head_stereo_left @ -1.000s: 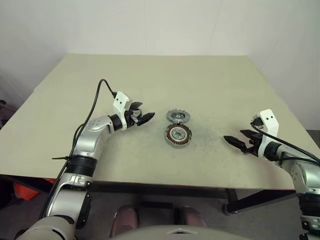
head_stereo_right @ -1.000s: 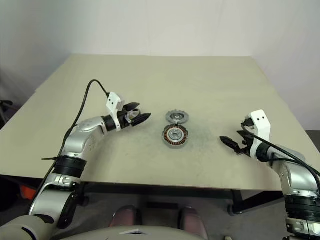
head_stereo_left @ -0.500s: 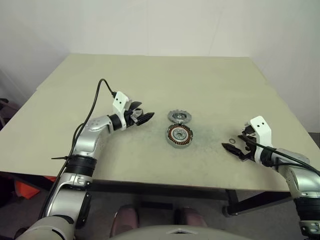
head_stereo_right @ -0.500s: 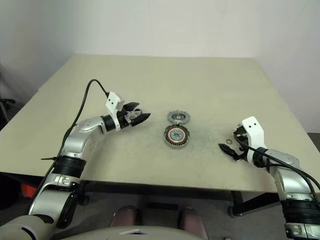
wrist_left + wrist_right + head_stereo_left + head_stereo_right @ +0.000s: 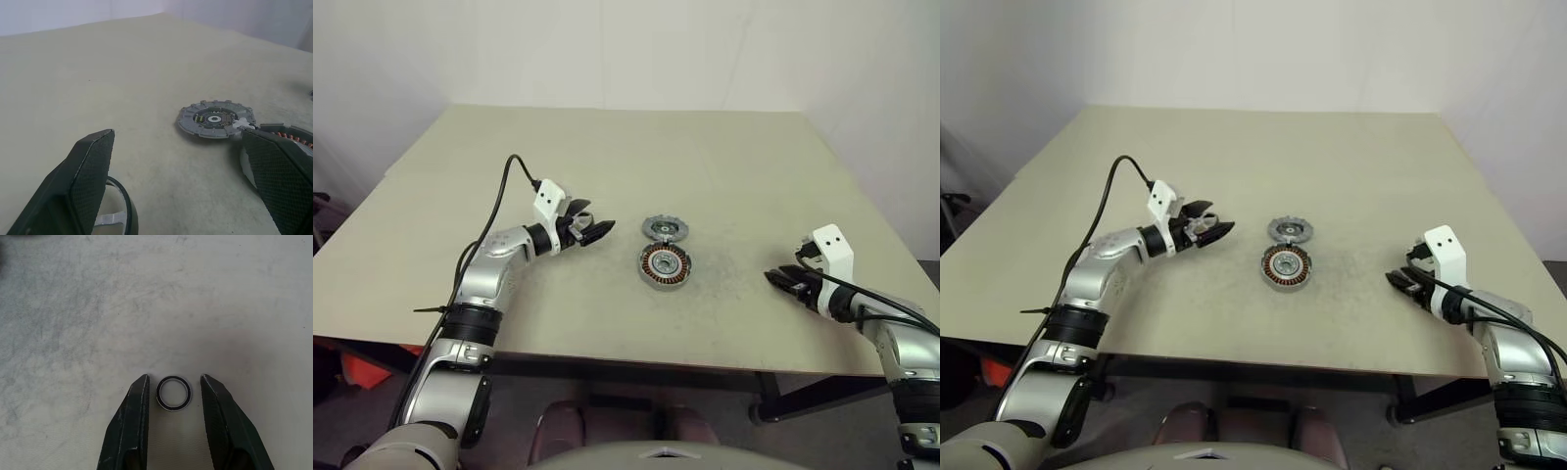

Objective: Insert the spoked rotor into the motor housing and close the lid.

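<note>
Left end effector: fingers spread wide, empty, left of the parts. Lid lies at table centre, just beyond the motor housing. Right end effector: half open, straddling a small ring; a second ago it gaped fully.

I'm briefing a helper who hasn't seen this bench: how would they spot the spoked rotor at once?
Look to the left gripper, not the middle of the beige table, where two round metal parts lie touching. The spoked rotor is the ring with spokes by the gripper's open fingers, whereas the motor housing nearer the robot shows copper-brown windings.
</note>
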`<state>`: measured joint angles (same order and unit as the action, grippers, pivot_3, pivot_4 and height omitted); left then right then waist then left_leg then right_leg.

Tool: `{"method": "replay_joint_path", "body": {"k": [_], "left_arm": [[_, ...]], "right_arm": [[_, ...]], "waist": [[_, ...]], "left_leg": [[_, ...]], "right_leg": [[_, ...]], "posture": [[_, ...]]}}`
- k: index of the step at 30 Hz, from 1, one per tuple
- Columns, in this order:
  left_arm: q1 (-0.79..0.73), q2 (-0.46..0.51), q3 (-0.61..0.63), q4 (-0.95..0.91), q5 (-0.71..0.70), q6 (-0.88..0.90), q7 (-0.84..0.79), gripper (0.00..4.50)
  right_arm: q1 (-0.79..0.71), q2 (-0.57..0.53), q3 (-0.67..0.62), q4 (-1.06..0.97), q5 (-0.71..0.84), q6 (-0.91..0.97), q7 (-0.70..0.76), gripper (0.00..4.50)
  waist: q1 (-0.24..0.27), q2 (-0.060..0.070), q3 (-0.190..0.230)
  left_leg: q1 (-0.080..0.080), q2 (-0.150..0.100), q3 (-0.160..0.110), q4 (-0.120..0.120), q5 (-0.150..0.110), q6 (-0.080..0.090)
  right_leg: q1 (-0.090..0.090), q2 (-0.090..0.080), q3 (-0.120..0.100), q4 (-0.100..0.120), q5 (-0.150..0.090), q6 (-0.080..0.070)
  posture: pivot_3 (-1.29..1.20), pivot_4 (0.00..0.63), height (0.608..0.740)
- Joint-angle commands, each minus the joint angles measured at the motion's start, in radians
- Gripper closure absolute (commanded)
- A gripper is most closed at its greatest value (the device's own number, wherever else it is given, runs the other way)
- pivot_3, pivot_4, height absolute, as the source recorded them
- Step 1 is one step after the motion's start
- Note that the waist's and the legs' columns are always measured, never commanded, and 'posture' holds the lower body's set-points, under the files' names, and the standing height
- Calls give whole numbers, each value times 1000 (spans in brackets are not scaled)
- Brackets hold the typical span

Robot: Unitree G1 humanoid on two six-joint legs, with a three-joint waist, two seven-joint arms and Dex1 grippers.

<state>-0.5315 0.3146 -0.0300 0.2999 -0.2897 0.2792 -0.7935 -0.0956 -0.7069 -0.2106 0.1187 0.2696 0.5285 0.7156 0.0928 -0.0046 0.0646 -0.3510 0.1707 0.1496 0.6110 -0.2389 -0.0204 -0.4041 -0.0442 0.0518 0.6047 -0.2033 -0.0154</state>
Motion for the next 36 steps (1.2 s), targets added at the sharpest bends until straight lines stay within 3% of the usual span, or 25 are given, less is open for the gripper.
{"method": "replay_joint_path", "body": {"k": [1, 3, 4, 13, 19, 27, 36], "left_arm": [[-16, 9, 14, -22, 1, -19, 1, 93], [-18, 9, 15, -21, 1, -20, 3, 93], [-19, 9, 15, -19, 2, -20, 3, 93], [-24, 7, 16, -14, 2, -22, 4, 93], [-26, 5, 15, -12, 2, -22, 3, 93], [-21, 6, 17, -20, 2, -19, 12, 93], [-5, 16, 21, -43, -3, -11, 20, 93]], "right_arm": [[-3, 1, -2, 8, 4, 10, 0, 3323], [-10, 2, 1, 2, 2, 14, -4, 3911], [-14, 2, 1, 1, 3, 16, -6, 3944], [-90, 34, 3, -163, 64, 99, -16, 3944], [-172, 92, 93, -315, 99, 197, -34, 3944], [-243, 189, 254, -331, 77, 247, -68, 3944], [-253, 218, 308, -322, 70, 255, -81, 3944]], "waist": [[0, 0, 0], [-1, 0, 0], [-1, 0, 0], [-7, 1, 0], [-16, 1, 0], [-19, 1, 0], [-19, 1, 1]], "left_leg": [[0, 0, 0, 0, 0, 0], [0, 0, 0, 0, 0, 0], [0, 0, 0, 0, 0, 0], [0, 0, 0, 0, 0, 0], [0, 0, 0, -2, 2, -3], [-1, 0, -1, -4, 3, -4], [-1, 0, -1, -5, 3, -5]], "right_leg": [[0, 0, 0, 0, 0, 0], [0, 0, 0, 0, 0, 0], [0, 0, 0, 0, 0, 0], [0, 0, 0, 0, 0, 0], [-1, 0, -1, 0, 0, 0], [-2, 0, -2, 0, -1, -1], [-2, 0, -2, 0, -1, -1]], "posture": [[0, 0, 740], [0, 0, 740], [0, 0, 740], [0, 0, 740], [0, 0, 740], [0, 0, 740], [0, 0, 740]]}}
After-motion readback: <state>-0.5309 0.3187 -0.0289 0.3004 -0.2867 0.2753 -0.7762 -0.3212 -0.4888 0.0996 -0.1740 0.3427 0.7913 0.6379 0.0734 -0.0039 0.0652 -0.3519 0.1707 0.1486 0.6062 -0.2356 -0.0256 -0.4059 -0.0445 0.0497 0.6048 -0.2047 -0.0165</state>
